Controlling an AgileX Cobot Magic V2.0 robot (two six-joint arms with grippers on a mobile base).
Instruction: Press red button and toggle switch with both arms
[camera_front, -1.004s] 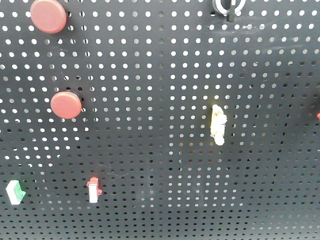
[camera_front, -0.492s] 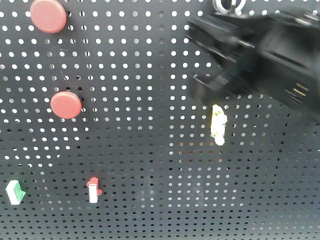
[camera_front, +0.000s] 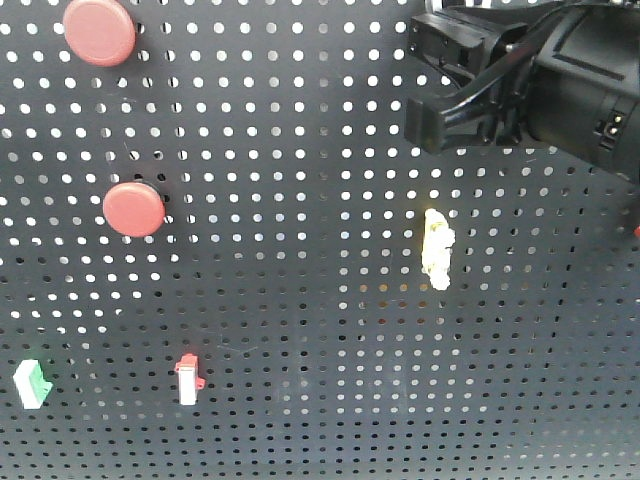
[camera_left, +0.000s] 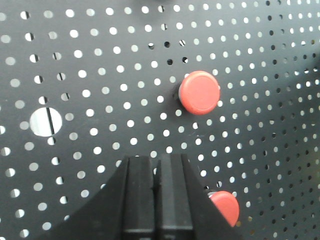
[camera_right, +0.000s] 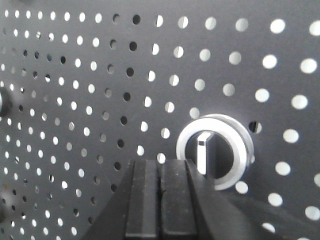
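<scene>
A big black board (camera_front: 300, 300) full of little holes fills the front view. On its left side sit two buttons: the top red button (camera_front: 98, 30) and, below it, the lower red button (camera_front: 133, 208). Near the middle hangs a yellow clip (camera_front: 437, 250). Low on the left are a small green and white piece (camera_front: 30, 384) and a small red and white piece (camera_front: 187, 379). The right arm (camera_front: 570, 80) reaches in at the top right corner.

In the right wrist view, the right gripper (camera_right: 161, 162) has its two fingers (camera_right: 144, 200) pressed together with nothing between them. The switch (camera_right: 202, 152), a small knob inside a shiny silver ring, is just to the right of the tips. I cannot tell if they touch.

In the left wrist view, the left gripper (camera_left: 156, 159) also has its fingers (camera_left: 137, 200) pressed together and holds nothing. A round red button (camera_left: 199, 92) sits above and to the right of the tips, apart from them. A half-hidden red button (camera_left: 223, 207) peeks out beside the gripper, low on the right. A big round hole (camera_left: 46, 121) is off to the left.
</scene>
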